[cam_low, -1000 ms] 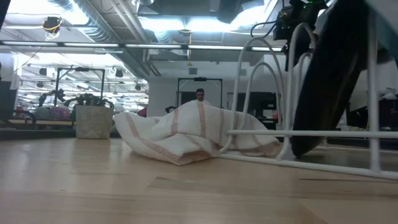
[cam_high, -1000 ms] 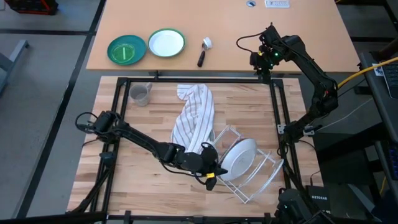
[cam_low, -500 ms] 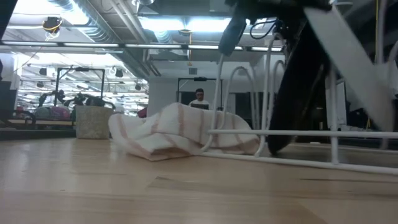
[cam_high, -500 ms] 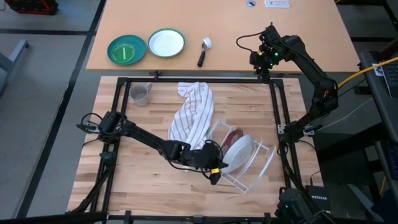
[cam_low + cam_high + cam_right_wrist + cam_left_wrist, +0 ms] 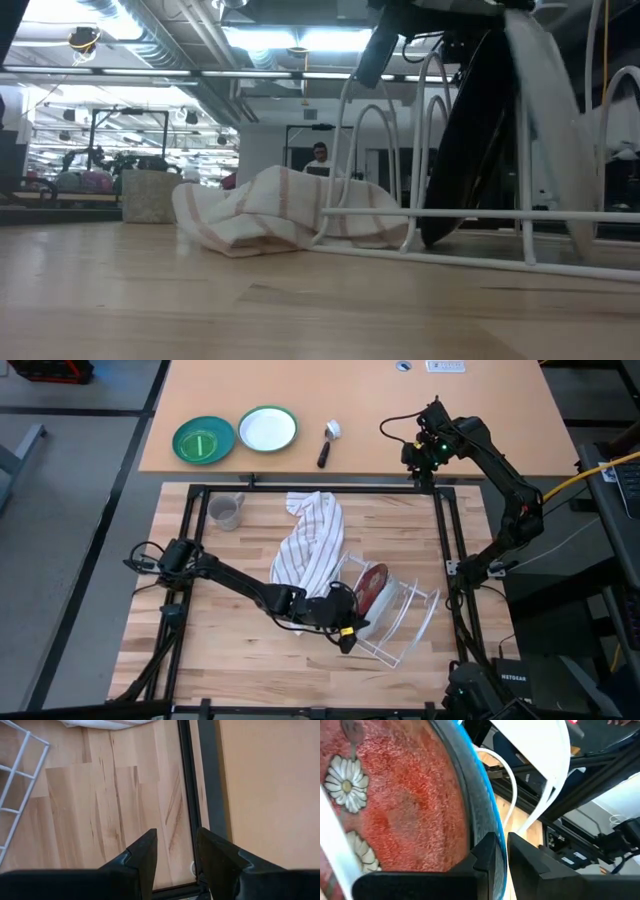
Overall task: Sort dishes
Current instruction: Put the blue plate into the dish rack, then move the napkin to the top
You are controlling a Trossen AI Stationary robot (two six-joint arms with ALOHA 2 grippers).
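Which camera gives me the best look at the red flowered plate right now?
The left wrist view: the red plate fills it, daisies clear, with the left gripper on the rim of the pale plate next to it. The high view shows the plate small in the rack. The low view shows only dark undersides. The right wrist view misses it.

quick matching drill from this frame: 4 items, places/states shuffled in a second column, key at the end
Items
1. dark red round plate with flower marks
2. left hand
3. small grey mug
4. right hand

Places or states
A. open, above the far edge of the wooden table
B. standing on edge in the white wire dish rack
C. on the wood near the far left corner, beside the striped cloth
D. shut on a plate rim at the rack

Pairs: 1-B, 2-D, 3-C, 4-A
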